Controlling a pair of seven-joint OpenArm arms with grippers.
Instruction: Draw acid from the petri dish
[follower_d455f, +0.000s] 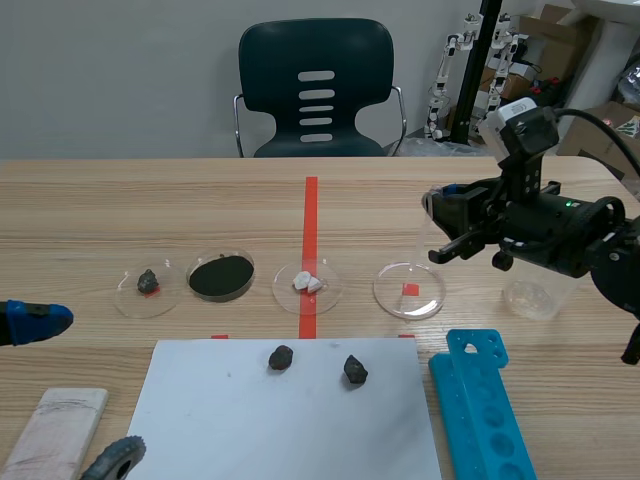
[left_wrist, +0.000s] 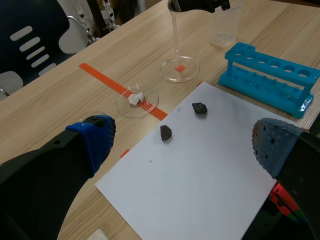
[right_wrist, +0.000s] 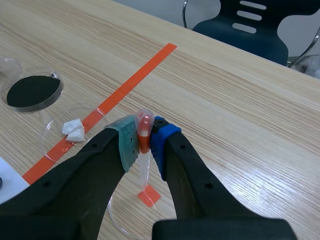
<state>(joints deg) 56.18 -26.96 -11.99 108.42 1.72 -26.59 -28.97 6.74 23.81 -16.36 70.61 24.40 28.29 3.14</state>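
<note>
Plainly, the right gripper (right_wrist: 144, 141) is closed on a pipette (right_wrist: 143, 167) - a thin, clear plastic tube whose rounded bulb is pinched between the pads and looks reddish there. It hangs upright, tip down inside the shallow clear petri dish (follower_d455f: 425, 301), over an orange tape square. The left gripper (left_wrist: 182, 140) holds nothing - fingers wide apart to the left of the white sheet (left_wrist: 200, 165).
</note>
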